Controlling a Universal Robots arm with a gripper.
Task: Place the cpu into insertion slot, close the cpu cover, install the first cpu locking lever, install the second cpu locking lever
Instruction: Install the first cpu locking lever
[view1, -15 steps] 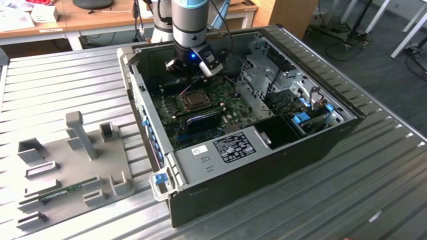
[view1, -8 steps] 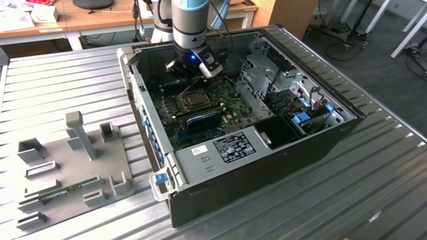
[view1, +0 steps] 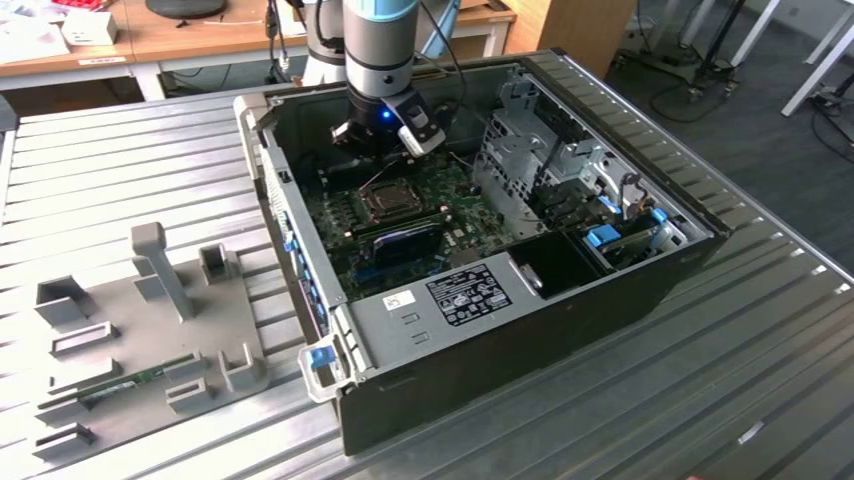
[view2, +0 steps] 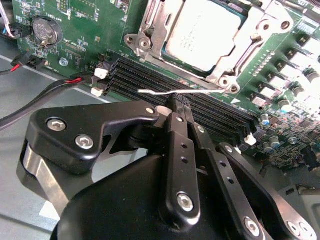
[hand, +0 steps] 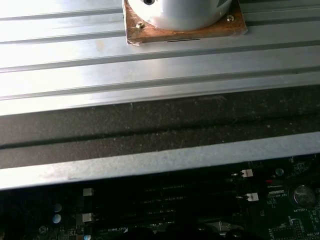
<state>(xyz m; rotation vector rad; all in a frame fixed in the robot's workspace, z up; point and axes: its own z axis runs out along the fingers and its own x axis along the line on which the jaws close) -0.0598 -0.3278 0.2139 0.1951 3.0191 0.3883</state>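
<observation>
The cpu (view2: 202, 31), a dull grey square chip, lies in the insertion slot (view1: 390, 198) on the green motherboard (view1: 427, 215). The silver cpu cover (view2: 152, 20) lies flat around the chip. A thin silver locking lever (view2: 200, 92) juts out over the black memory slots (view2: 145, 75), beside the socket. In the second wrist view my gripper (view2: 176, 102) is shut, its black fingers (view2: 180, 145) pressed together with the tips right at that lever; I cannot tell if they touch it. In the exterior view the gripper (view1: 384, 138) hangs inside the open computer case, just behind the socket.
A coin battery (view2: 46, 30) and red and black cables (view2: 47, 92) lie near the gripper. A metal drive cage (view1: 534, 150) and the case walls (view1: 274, 190) hem in the board. A grey fixture plate (view1: 147, 320) lies on the ribbed metal table (view1: 694, 400).
</observation>
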